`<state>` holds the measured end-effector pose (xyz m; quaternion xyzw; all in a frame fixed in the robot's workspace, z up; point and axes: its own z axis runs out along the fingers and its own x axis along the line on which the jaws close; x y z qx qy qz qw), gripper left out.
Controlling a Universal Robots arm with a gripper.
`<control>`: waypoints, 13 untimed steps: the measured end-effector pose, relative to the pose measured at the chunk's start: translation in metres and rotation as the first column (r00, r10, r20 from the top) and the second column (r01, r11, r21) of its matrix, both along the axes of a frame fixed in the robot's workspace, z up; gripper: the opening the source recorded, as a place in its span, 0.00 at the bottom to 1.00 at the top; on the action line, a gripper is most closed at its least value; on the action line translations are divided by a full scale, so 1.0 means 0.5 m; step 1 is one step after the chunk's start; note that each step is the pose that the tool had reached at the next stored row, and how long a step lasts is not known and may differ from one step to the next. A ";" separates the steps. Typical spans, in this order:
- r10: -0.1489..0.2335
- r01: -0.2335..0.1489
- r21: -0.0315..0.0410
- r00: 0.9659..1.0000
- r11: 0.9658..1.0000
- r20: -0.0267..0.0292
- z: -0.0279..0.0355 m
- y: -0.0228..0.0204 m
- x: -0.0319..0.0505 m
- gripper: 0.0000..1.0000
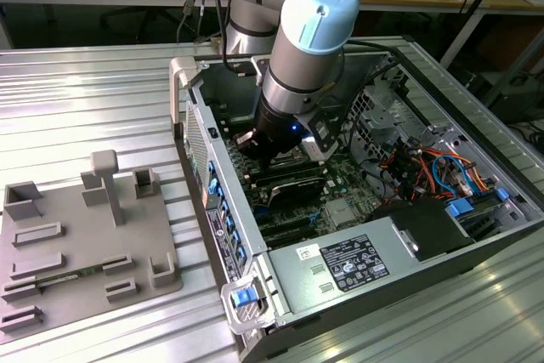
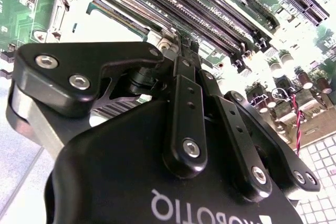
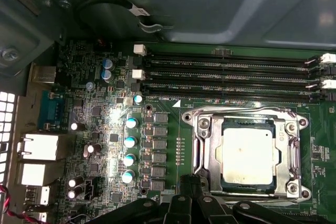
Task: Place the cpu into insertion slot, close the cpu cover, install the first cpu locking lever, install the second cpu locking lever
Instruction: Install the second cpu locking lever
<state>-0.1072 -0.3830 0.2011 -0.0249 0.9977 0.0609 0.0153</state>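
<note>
Gripper point(image 3: 191, 184) pinched closed on nothing, poised beside the cpu cover point(image 3: 202, 150) framing the seated cpu point(image 3: 247, 153).

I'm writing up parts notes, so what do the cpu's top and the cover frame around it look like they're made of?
The cpu top looks like matte, silver-grey metal with a soft, even sheen. The cpu cover looks like thin stamped metal, shinier, with bright glints along its edges. Both are judged by look alone.

Reaching down into an open computer case point(image 1: 357, 235) on a ribbed metal counter point(image 1: 85, 99); grey fixture tray point(image 1: 81, 244) lying beside it.
</note>
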 end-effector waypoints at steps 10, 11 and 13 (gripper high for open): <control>0.000 0.000 -0.005 1.000 1.000 0.000 -0.004 0.0002 0.000 0.11; 0.000 0.000 -0.005 1.000 1.000 0.000 -0.003 0.0002 0.000 0.11; 0.000 0.000 -0.005 1.000 1.000 0.002 0.004 0.0003 0.001 0.11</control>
